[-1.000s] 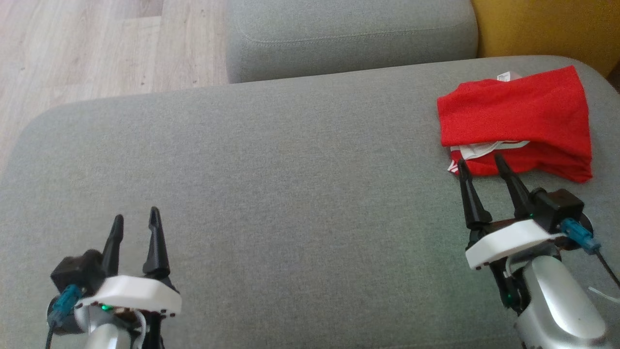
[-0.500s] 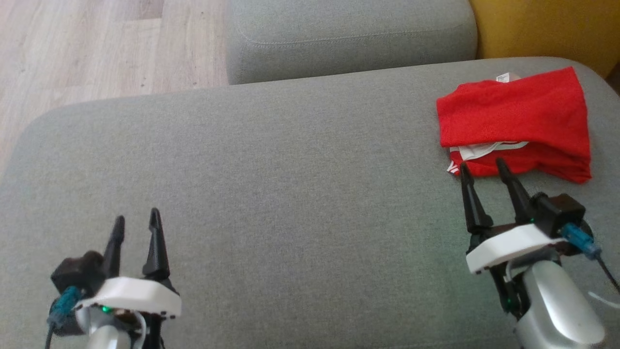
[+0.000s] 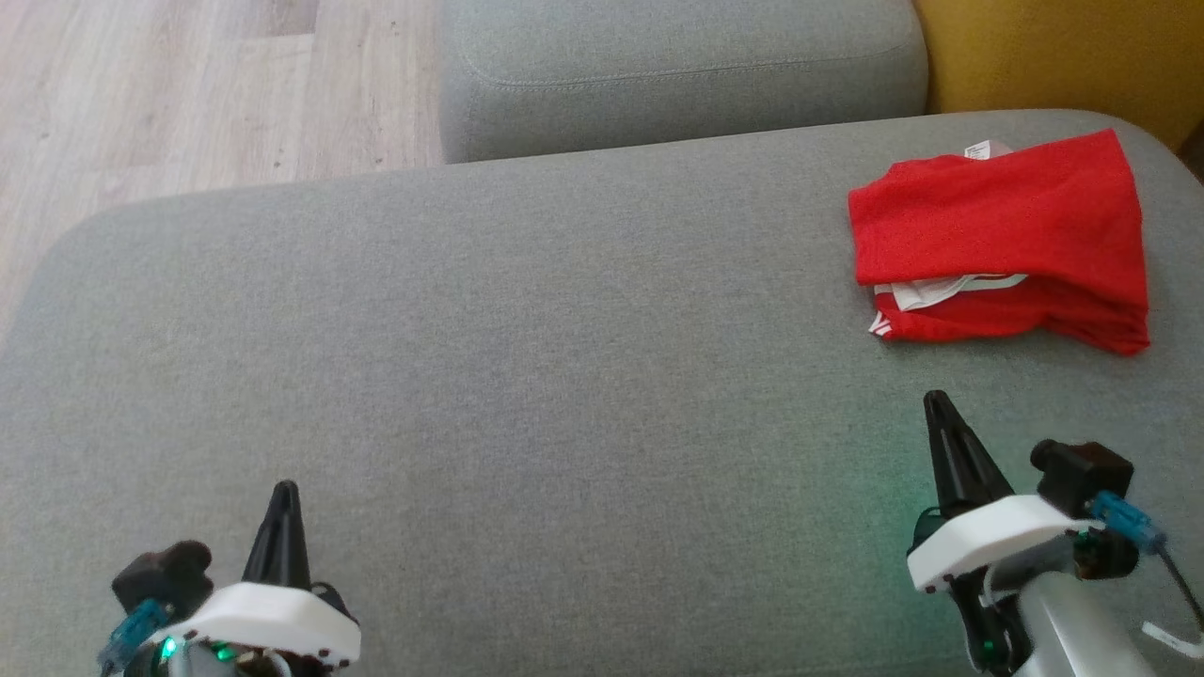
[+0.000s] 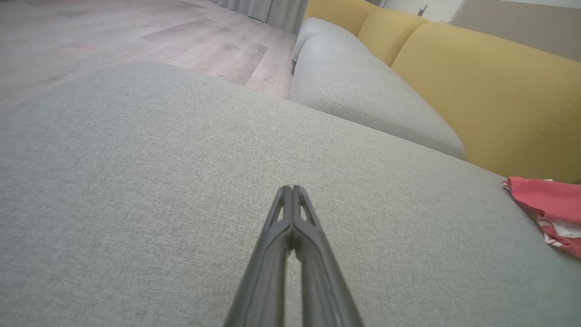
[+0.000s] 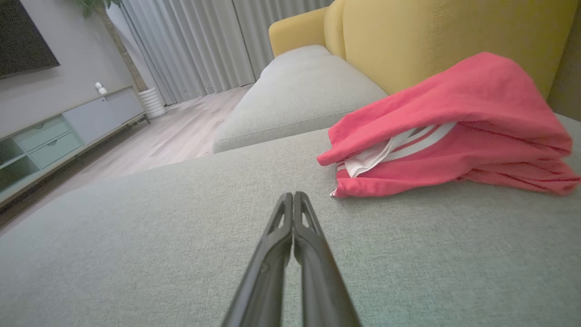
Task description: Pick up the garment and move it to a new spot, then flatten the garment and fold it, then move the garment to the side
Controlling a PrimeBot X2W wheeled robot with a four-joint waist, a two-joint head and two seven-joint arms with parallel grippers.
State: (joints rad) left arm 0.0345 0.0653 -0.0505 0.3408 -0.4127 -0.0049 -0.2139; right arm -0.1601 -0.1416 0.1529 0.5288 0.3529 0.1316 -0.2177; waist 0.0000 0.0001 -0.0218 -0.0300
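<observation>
1. Red garment (image 3: 1002,235), folded, at far right of grey seat (image 3: 564,376), long axis left-right.
2. Lies beyond right gripper (image 3: 936,402), near but not touching; left gripper (image 3: 284,489) well apart at near left.
3. Pinched closed on both grippers, nothing held.
4. White striped layer peeking from fold; inner layers hidden, far label too small to read.

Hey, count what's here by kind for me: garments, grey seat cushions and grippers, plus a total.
Red garment: 1
Grey seat cushions: 2, near cushion, far cushion
Grippers: 2, left gripper, right gripper, both shut
Total: 5
</observation>
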